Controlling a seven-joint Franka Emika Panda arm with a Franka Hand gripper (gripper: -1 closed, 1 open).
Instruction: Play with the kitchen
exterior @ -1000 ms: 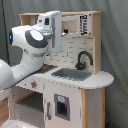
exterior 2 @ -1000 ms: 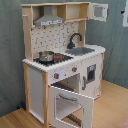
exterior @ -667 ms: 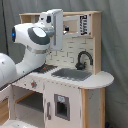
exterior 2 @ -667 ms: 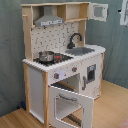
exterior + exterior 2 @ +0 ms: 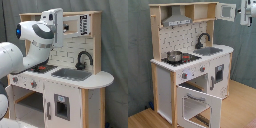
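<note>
Glossy white rounded arm (image 5: 35, 42) with dark joint seams and a blue light.

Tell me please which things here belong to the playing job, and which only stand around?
Belong to the job:
- the kitchen, oven door hanging open
- its faucet, sink, stovetop, knobs
- the small pot on the stovetop
- the robot arm

Only standing around:
- the grey curtain behind
- the wooden floor
</note>
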